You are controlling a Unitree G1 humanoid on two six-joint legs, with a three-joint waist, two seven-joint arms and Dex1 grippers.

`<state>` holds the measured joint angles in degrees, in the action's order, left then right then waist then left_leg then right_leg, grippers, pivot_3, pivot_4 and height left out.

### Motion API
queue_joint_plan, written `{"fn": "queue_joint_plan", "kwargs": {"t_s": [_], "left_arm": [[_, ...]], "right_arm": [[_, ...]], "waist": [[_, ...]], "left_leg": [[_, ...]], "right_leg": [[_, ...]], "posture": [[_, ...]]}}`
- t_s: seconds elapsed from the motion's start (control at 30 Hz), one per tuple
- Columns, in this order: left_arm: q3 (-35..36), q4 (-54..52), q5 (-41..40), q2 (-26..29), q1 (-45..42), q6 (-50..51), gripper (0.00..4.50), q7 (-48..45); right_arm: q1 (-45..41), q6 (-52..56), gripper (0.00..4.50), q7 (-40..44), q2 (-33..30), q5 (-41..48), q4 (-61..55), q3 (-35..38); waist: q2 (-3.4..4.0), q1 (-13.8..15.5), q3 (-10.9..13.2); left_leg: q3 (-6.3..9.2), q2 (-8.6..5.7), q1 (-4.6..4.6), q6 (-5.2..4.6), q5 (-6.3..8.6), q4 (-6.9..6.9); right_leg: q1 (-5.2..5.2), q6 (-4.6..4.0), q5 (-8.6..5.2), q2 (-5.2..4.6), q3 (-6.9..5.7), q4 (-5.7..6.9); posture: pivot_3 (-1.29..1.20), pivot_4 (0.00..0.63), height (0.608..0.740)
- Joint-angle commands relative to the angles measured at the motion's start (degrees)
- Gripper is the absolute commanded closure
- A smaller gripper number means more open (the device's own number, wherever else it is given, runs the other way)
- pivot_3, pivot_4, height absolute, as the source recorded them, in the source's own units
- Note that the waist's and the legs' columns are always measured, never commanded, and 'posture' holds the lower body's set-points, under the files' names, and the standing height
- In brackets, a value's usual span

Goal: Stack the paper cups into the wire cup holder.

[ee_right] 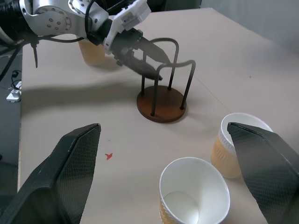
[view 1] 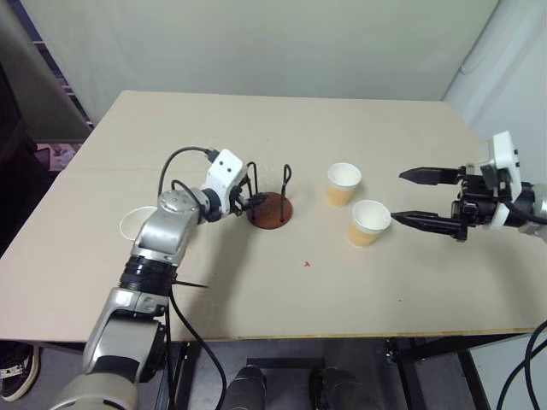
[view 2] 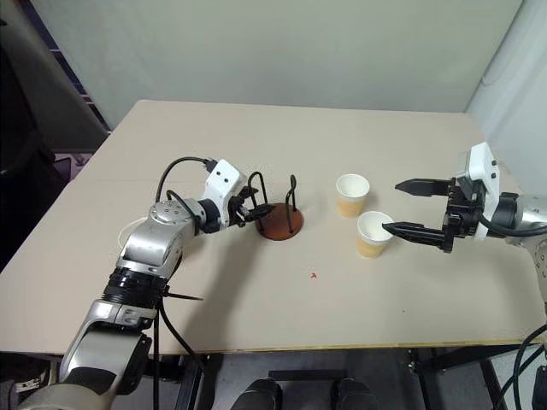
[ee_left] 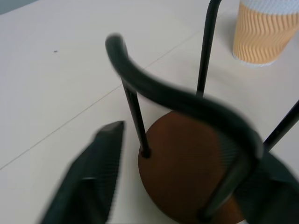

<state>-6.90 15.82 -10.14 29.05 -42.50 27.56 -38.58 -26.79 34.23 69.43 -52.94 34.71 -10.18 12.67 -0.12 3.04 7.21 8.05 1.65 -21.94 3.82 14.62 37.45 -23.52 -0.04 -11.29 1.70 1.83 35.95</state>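
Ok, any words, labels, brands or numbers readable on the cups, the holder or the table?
None readable.
Paper cups: plain ribbed sides, no print.
Wire cup holder: bare base and wires.
Table: a small red mark, not a letter or number.

My two head views look forward and down over the table [view 1: 256,299]. My left wrist view sits close against the wire cup holder [ee_left: 187,158]; my right wrist view faces it from farther off, showing it and three paper cups [ee_right: 194,198].
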Motion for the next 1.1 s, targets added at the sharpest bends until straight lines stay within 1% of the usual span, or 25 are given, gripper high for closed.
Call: {"fn": "queue_joint_plan", "kwargs": {"t_s": [0.03,0.07,0.1,0.17,0.2,0.3,0.37,0.47,0.63,0.73,0.83,0.97,1.03,1.1], "left_arm": [[1.41,-1.8,-0.18,0.23,-0.38,-1.28,2.8,-1.28],[1.39,-2.21,-0.17,0.33,-0.08,-1.28,3.14,-1.56],[1.4,-2.55,-0.1,0.36,0.18,-1.2,3.61,-1.67],[1.31,-3.49,-0.11,0.35,0.68,-0.86,4.32,-2.11],[1.21,-4.14,-0.29,0.34,0.96,-0.7,4.46,-2.57],[1.21,-7.31,-2.13,0.04,2.19,-0.01,4.46,-5.2],[1.01,-10.49,-4.19,-0.29,3.42,0.0,4.46,-8.03],[-0.25,-16.4,-8.14,-0.07,5.85,0.99,4.46,-13.95],[-4.43,-19.88,-10.47,2.52,7.01,0.91,4.46,-24.38],[-7.83,-18.02,-8.13,4.13,5.5,-1.72,4.46,-29.1],[-9.72,-14.67,-5.37,4.12,3.62,-4.93,4.46,-30.4],[-11.06,-11.79,-2.96,1.47,2.29,-8.2,4.46,-29.75],[-12.25,-10.58,-0.18,0.22,2.55,-9.68,4.46,-27.82],[-12.77,-10.55,0.45,-0.61,3.27,-9.46,4.46,-27.53]], "right_arm": [[-0.05,-0.32,0.0,-0.78,-1.36,1.27,-1.8,2.54],[-0.04,-0.39,0.0,-0.88,-1.34,1.27,-1.76,2.44],[-0.09,-0.55,0.0,-0.98,-1.26,1.11,-1.62,2.18],[-0.26,-0.81,0.0,-1.16,-1.04,0.85,-1.35,1.69],[-0.39,-0.89,0.0,-1.22,-0.95,0.78,-1.22,1.49],[-0.86,-1.06,0.0,-1.18,-0.83,0.66,-0.76,1.07],[-1.1,-1.2,0.0,-1.04,-0.83,0.56,-0.41,0.91],[-1.14,-1.43,0.0,-0.89,-0.89,0.44,-0.13,0.77],[-0.54,-0.95,0.0,-0.68,-1.39,0.86,-1.0,1.03],[0.34,-0.68,0.0,-0.65,-1.77,0.8,-1.77,1.17],[1.19,-0.22,0.0,-1.26,-1.78,1.14,-3.15,1.27],[2.52,0.07,0.0,-1.98,-2.28,0.28,-4.24,0.8],[3.48,-0.31,0.0,-2.24,-2.83,-1.1,-4.77,-0.44],[3.98,-0.81,0.0,-2.67,-3.28,-2.84,-4.98,-2.05]], "waist": [[0.0,0.03,0.0],[0.0,0.04,0.0],[0.0,0.04,0.0],[0.0,0.03,0.0],[0.0,0.03,0.0],[0.0,0.0,0.0],[0.0,-0.01,0.0],[0.0,-0.03,0.0],[0.0,-0.04,0.0],[0.0,-0.05,0.0],[0.01,-0.03,0.0],[0.01,-0.05,0.0],[0.02,-0.05,0.0],[0.02,-0.05,0.0]], "left_leg": [[-0.05,0.0,-0.01,-0.04,0.03,0.05],[-0.09,0.0,-0.02,-0.08,0.06,0.1],[-0.13,0.0,-0.03,-0.13,0.09,0.18],[-0.21,0.01,-0.03,-0.22,0.15,0.31],[-0.25,0.01,-0.03,-0.27,0.18,0.39],[-0.4,0.0,-0.03,-0.49,0.3,0.58],[-0.49,0.0,-0.02,-0.89,0.52,0.65],[-0.62,-0.03,-0.01,-0.89,0.51,0.72],[-0.91,-0.03,0.06,-0.93,0.53,0.74],[-0.95,-0.03,0.09,-1.12,0.65,0.77],[-0.76,-0.02,0.07,-1.51,0.87,0.82],[-0.76,-0.02,0.06,-1.58,0.9,0.87],[-0.8,-0.03,0.05,-1.64,0.94,0.91],[-0.83,-0.06,0.04,-1.64,0.94,0.93]], "right_leg": [[0.0,0.02,0.0,0.0,0.01,0.0],[0.0,0.05,0.01,0.0,0.03,0.0],[0.01,0.08,0.02,0.0,0.05,0.0],[0.03,0.15,0.05,0.0,0.1,0.01],[0.04,0.18,0.07,0.0,0.14,0.01],[0.06,0.29,0.14,0.0,0.29,0.01],[0.06,0.38,0.19,0.01,0.44,0.01],[0.06,0.47,0.2,0.03,0.67,0.0],[0.03,0.73,0.15,0.15,1.37,0.01],[-0.01,0.79,0.16,0.13,1.52,-0.01],[-0.04,0.83,0.17,0.1,1.59,-0.01],[-0.06,0.9,0.22,0.07,1.68,-0.03],[-0.06,0.95,0.21,0.04,1.74,-0.05],[-0.06,1.04,0.17,0.03,1.78,-0.06]], "posture": [[0.0,0.15,0.74],[0.0,0.15,0.74],[0.0,0.15,0.74],[0.0,0.15,0.74],[0.0,0.15,0.74],[0.0,0.15,0.74],[0.0,0.15,0.74],[0.0,0.15,0.74],[0.0,0.15,0.74],[0.0,0.15,0.74],[0.0,0.15,0.74],[0.0,0.15,0.74],[0.0,0.15,0.74],[0.0,0.15,0.74]]}}
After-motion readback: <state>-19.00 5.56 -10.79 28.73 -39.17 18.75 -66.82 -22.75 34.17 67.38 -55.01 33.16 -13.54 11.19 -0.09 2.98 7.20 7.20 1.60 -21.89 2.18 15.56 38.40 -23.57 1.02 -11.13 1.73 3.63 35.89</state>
